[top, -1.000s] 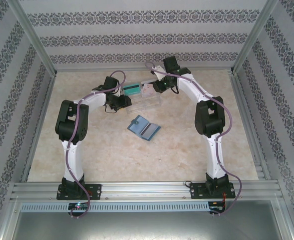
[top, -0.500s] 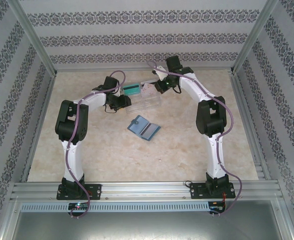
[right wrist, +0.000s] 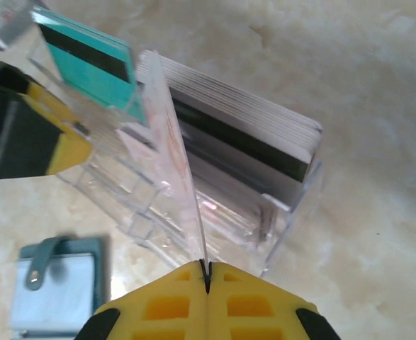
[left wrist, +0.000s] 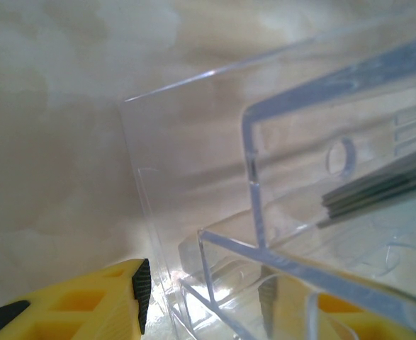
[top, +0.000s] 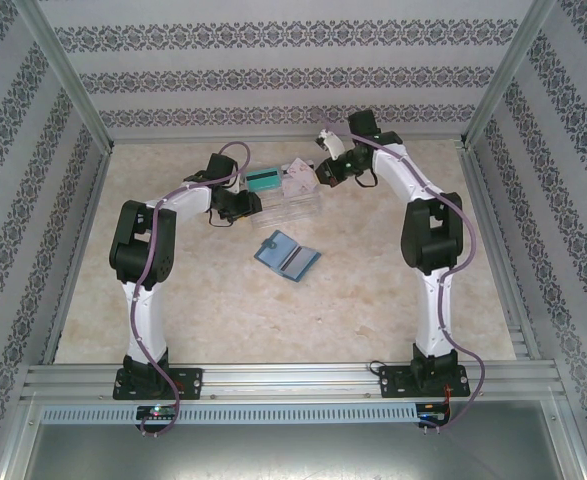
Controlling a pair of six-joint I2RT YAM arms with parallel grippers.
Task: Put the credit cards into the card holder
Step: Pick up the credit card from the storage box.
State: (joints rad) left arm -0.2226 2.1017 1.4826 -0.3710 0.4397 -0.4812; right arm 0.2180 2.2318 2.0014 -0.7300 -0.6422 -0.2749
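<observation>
Upright credit cards (right wrist: 254, 131); open teal card holder (top: 287, 257)

Clear plastic stepped tray (top: 291, 203): stands flat on the beige marble-patterned tabletop (top: 273, 320), in the far half, near mid-width. Tray walls are transparent and the tabletop shows through them. One panel has a round cut-out (left wrist: 341, 156). Upright clear dividers (right wrist: 268, 212) split it into narrow slots.

Enclosure: white wallpaper with dark floral bands (top: 273, 80) on three sides. Silver aluminium corner posts (top: 68, 75). Silver aluminium rail (top: 293, 378) along the near table edge, with a slotted strip (top: 293, 412) just below it, then a grey metal sheet (top: 293, 450).
</observation>
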